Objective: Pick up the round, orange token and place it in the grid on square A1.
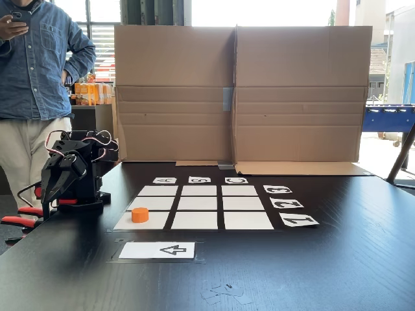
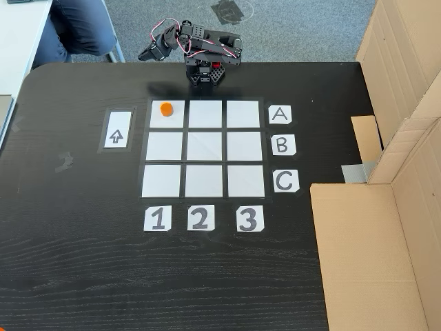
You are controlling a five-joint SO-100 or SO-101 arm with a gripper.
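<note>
Fixed view from above, read left to right with the grid (image 2: 204,149) as landmark: left of it lies an arrow card (image 2: 117,129), kept apart from the cells. The token (image 2: 166,108) sits on the grid's top-left cell, square A1 (image 2: 167,118), in line with the "A" card (image 2: 280,114) and "1" card (image 2: 157,218), so the placing looks done. Just beyond the grid's top edge the arm is folded back, well clear of the token, its hand (image 2: 148,53) holding nothing; how far apart the fingers stand I cannot tell. In a lower fixed view, the hand (image 1: 57,179) hangs left of the grid, token (image 1: 140,214) upright on the tabletop (image 1: 337,265), and a person (image 1: 35,78) stands behind, beside a cardboard screen (image 1: 240,91).
</note>
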